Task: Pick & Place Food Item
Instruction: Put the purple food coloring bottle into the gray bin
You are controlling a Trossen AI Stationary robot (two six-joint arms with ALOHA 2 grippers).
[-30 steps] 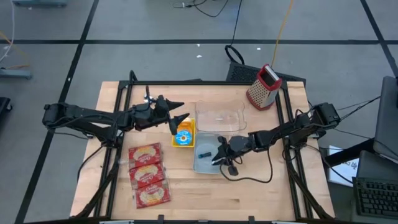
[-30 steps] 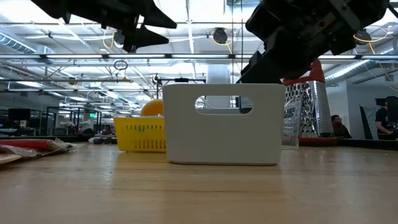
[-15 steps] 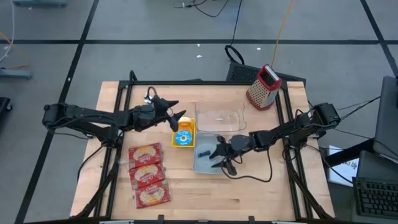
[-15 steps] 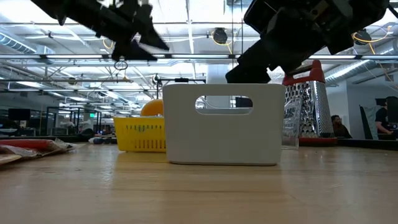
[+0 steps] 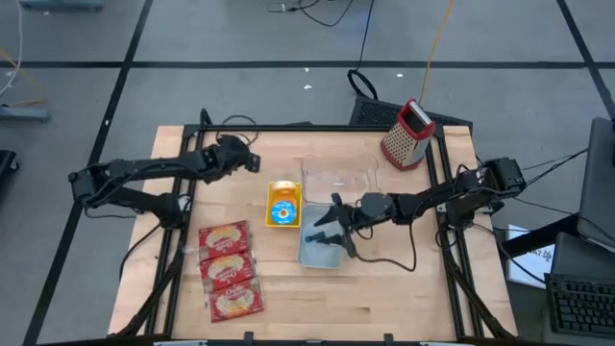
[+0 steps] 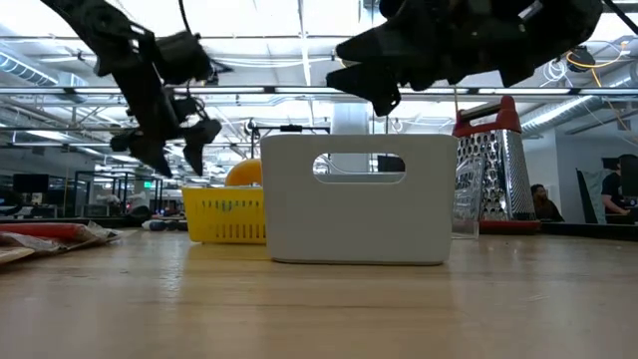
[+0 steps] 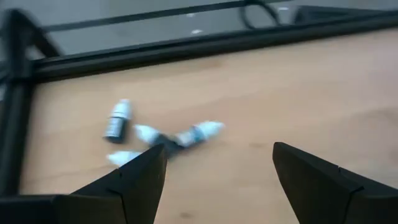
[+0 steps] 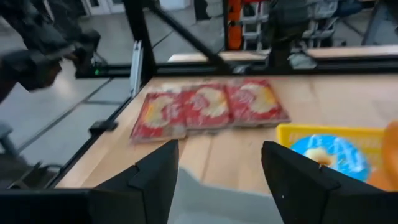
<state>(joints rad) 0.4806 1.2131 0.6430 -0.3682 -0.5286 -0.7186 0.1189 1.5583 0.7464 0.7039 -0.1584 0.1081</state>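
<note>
The right gripper hangs over the grey bin with its fingers spread wide and nothing between them. A small dark thing lies in that bin, but it is too small to tell what it is. It looks like one drop is done.

The left gripper is far off, near the back left corner of the table. Its fingers are spread wide too and hold nothing. Some little bottles lie on the wood just ahead of it.

The yellow basket sits beside the bin and holds a blue pack with a donut and something orange. The clear tub behind looks empty. Three red snack packs wait on the table, so there is more to move, I think
</note>
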